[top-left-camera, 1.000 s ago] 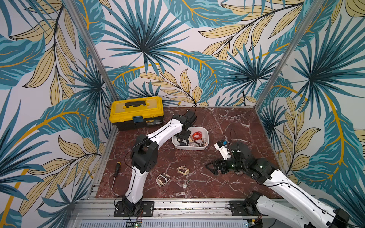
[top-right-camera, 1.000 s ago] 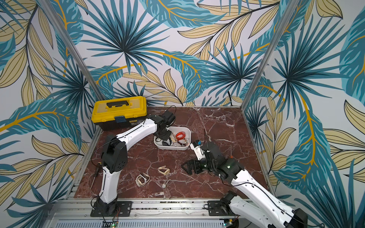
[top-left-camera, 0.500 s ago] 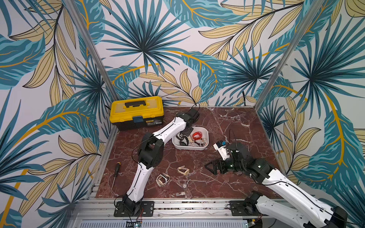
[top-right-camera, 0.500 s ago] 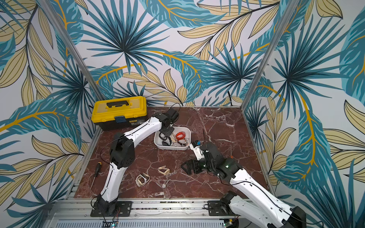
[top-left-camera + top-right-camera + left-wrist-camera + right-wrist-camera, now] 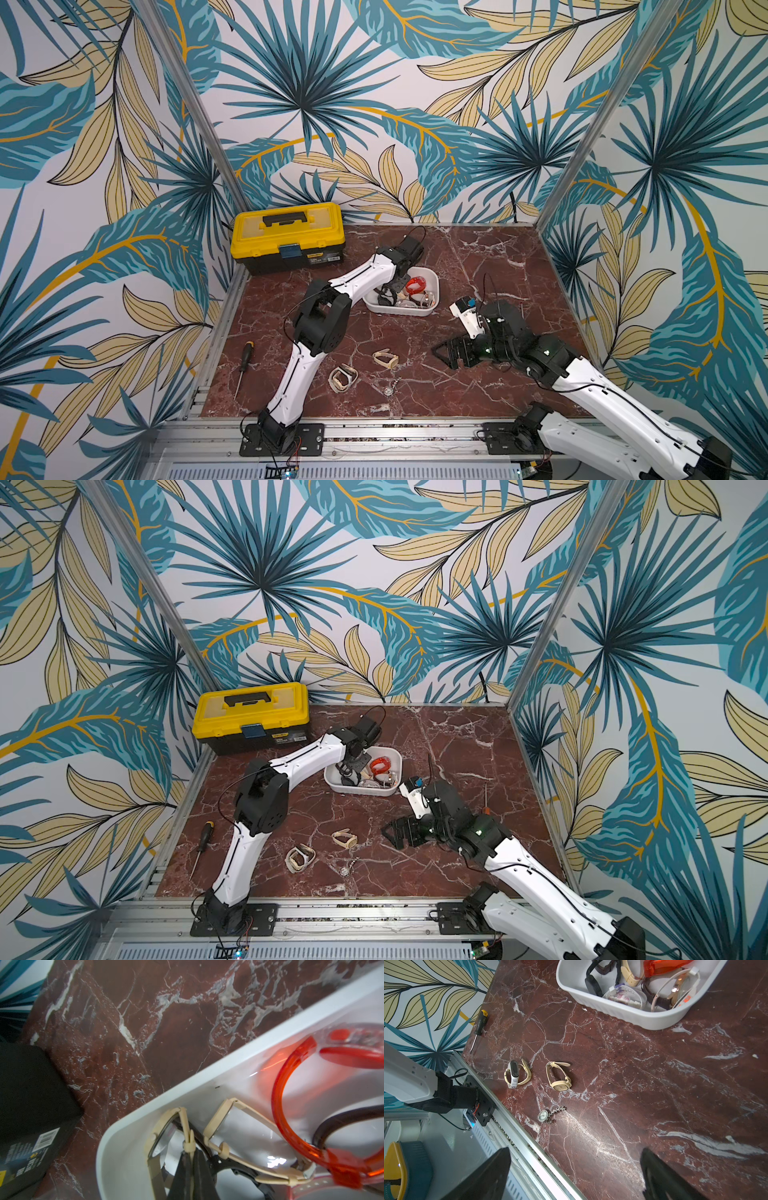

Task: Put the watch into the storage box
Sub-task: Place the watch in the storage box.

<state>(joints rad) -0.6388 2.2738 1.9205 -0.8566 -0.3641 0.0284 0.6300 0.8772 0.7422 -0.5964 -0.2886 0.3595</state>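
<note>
Toolbox (image 5: 286, 232), yellow-lidded and black, sits shut at far left, with a black-handled screwdriver (image 5: 245, 357) lying toward the front rail; neither has moved in the past second. The elbow of my left arm has swung toward the table's middle in that time. My left gripper (image 5: 191, 1154) stays over the storage box (image 5: 399, 309), pinched shut on the buckle end of a cream-strapped watch (image 5: 160, 1136). That watch hangs inside the rim at the corner of the tub nearest the toolbox; whether it touches the floor of the tub I cannot tell. The smooth white tub has rounded corners and ribbed outer walls. It also holds a translucent orange watch (image 5: 415, 285), a black watch (image 5: 386, 296) and several pale and brown straps in a tangle. On the veined red marble nearer the rail lie a white fitness band (image 5: 343, 377), a beige square-faced watch (image 5: 385, 359) and a small silver chain watch (image 5: 389, 390). At right, my right gripper (image 5: 444, 359) has not moved, its jaws spread wide and holding nothing, low over bare marble.
</note>
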